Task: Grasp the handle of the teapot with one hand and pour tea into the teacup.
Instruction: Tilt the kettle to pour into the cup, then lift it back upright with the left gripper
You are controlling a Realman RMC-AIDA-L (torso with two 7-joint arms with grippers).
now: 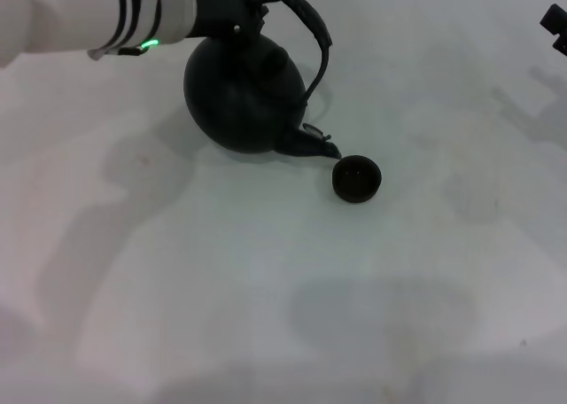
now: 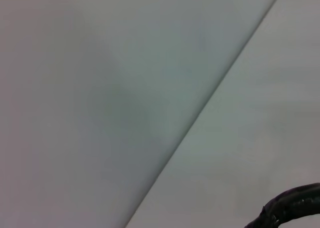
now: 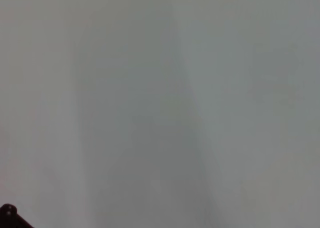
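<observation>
Atop teapot [image 1: 244, 98], left pincer [image 1: 241, 12] gripping handle [image 1: 310, 32]

Soft, even overhead light with a cool grey cast.

Faint, diffuse shadows lay on the tabletop [image 1: 266, 271], a broad one near the head view's lower edge. The teapot [image 1: 239, 94] read as near-featureless black. Both wrist views were hazy, low in contrast, without glare.

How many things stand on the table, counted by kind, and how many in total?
Teapot, with its handle held at the left gripper: 1
Teacup, at the spout tip: 1
Total: 2
</observation>
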